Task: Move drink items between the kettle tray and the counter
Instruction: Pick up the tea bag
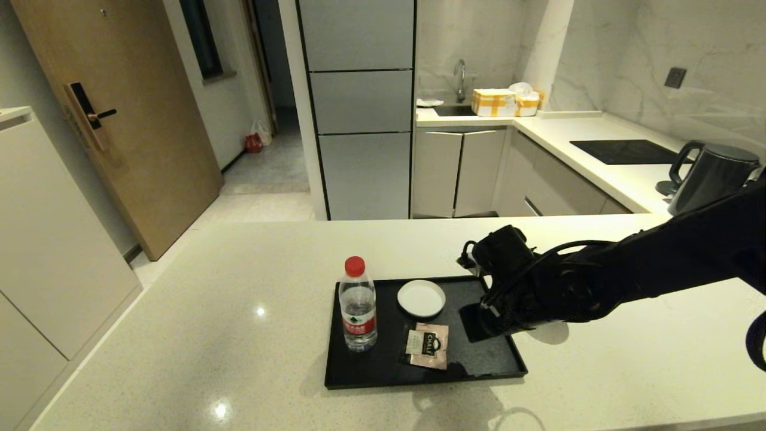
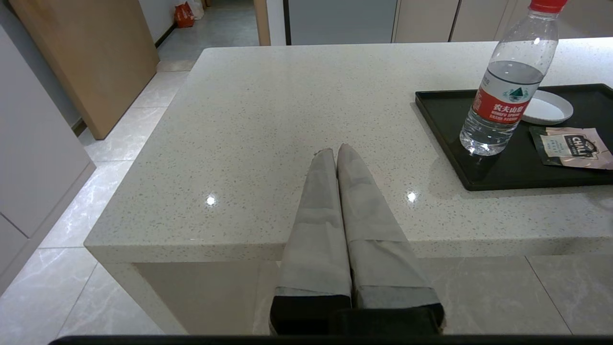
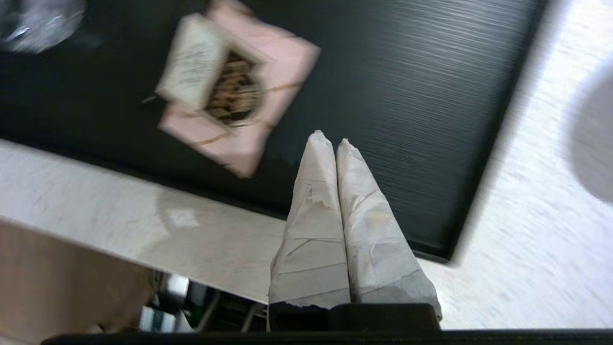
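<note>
Two closed, empty grippers: right gripper (image 3: 330,139) hovers above the tray (image 1: 491,359) beside sachet (image 1: 427,345) and cup (image 1: 421,298), left gripper (image 2: 335,151) parked over the desk (image 1: 239,299); descending closed would likely shove the sachet.

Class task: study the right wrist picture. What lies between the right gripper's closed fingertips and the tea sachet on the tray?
Nothing: in the right wrist view only bare tray floor separates the shut right gripper from the tea sachet.
</note>
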Controlling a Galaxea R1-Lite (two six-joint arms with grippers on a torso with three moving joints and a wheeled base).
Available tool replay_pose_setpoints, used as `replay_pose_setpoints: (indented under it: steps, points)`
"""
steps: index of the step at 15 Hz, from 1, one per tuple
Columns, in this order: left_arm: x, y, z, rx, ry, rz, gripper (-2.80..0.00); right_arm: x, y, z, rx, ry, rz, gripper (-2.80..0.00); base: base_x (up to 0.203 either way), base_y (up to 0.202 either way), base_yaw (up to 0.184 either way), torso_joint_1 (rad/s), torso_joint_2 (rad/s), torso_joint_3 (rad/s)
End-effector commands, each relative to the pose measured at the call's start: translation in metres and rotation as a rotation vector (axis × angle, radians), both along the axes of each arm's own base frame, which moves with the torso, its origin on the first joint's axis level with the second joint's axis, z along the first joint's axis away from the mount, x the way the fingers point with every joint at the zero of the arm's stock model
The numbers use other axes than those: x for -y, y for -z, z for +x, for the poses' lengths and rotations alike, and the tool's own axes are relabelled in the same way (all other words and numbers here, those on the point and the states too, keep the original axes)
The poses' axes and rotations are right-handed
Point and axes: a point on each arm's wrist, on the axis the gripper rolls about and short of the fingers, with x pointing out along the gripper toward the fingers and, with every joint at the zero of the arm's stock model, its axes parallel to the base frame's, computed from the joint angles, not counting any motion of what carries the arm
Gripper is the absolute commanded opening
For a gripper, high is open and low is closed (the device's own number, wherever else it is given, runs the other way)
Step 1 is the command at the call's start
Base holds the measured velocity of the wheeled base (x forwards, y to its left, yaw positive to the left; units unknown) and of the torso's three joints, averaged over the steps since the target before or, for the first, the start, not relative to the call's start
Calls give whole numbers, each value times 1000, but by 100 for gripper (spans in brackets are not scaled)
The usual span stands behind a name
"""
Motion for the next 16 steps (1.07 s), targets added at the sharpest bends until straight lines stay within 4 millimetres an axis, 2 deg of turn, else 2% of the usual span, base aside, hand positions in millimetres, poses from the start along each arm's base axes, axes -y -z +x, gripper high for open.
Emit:
replay_pose_setpoints:
  steps: [1,7,9,16]
  points:
    - [0,0,0,1,0,0,-280,-13,8,1,-8,-35,-6,-280,0,0,0,0,0,0]
    - [0,0,0,1,0,0,-280,-45,20,-2,-7,-106,-13,-280,0,0,0,0,0,0]
    - [0,0,0,1,0,0,-280,-52,16,-1,4,-111,1,-280,0,0,0,0,0,0]
    - [0,0,0,1,0,0,-280,-54,24,-1,-8,-101,-20,-280,0,0,0,0,0,0]
